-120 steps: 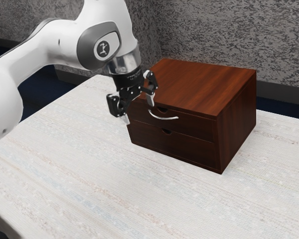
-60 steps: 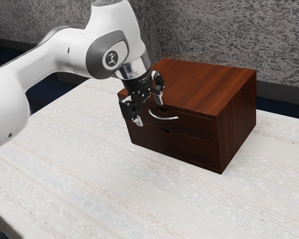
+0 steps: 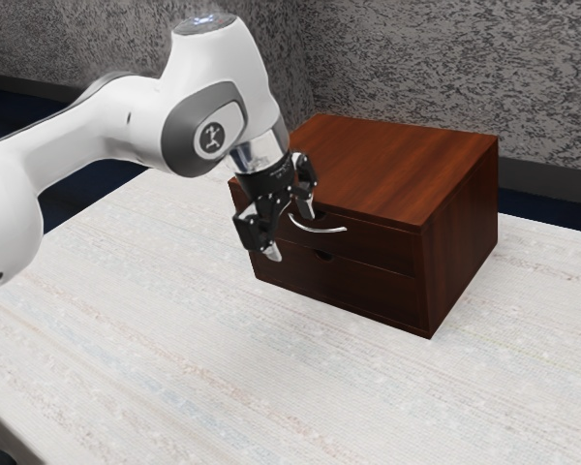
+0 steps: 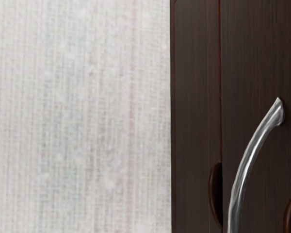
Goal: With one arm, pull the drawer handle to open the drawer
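Now, at the exterior view's left, the white arm (image 3: pixel 126 126) reaches out over the pale worktop (image 3: pixel 174 368). Its black gripper (image 3: pixel 290 232) is wide open and holds nothing. One finger hangs low in front of the chest and the other sits higher. The near end of the silver handle (image 3: pixel 320 229) is about between them, but I cannot tell if either finger touches it. The handle is a curved bar on the top drawer (image 3: pixel 378 242) of the brown wooden chest (image 3: pixel 407 165). That drawer looks shut, level with the bottom drawer (image 3: pixel 358 283) under it.

In the wrist view the bar bends across the dark wood, off to one side of the hand.

I think the step now is to get a good hold. The gripper should slide along toward the middle of the bar, with one finger on each side. Then it should squeeze softly and pull straight out, not up or sideways, so the bar does not slip and the chest does not slide.
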Controlling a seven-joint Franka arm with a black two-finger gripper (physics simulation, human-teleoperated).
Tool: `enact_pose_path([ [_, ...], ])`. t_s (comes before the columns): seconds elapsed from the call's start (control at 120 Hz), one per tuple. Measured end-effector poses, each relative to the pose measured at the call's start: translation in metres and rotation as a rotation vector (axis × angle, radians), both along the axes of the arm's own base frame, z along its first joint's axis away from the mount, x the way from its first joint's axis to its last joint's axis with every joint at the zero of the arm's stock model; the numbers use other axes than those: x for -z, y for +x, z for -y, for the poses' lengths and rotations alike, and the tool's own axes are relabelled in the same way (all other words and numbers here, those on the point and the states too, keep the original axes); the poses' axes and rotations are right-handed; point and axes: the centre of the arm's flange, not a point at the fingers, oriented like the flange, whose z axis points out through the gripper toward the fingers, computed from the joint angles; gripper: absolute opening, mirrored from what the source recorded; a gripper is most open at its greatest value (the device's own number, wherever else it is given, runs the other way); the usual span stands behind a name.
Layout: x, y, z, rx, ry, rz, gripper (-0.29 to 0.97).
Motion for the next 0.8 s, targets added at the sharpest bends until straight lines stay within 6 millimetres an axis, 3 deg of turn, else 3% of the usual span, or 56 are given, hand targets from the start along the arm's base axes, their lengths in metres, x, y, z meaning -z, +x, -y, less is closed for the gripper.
enact_pose_path([
  [0.525,0.006,0.008,-0.001,-0.013,-0.002,0.052,0.50],
  [0.8,0.020,0.008,-0.001,-0.004,-0.005,0.063,0.44],
])
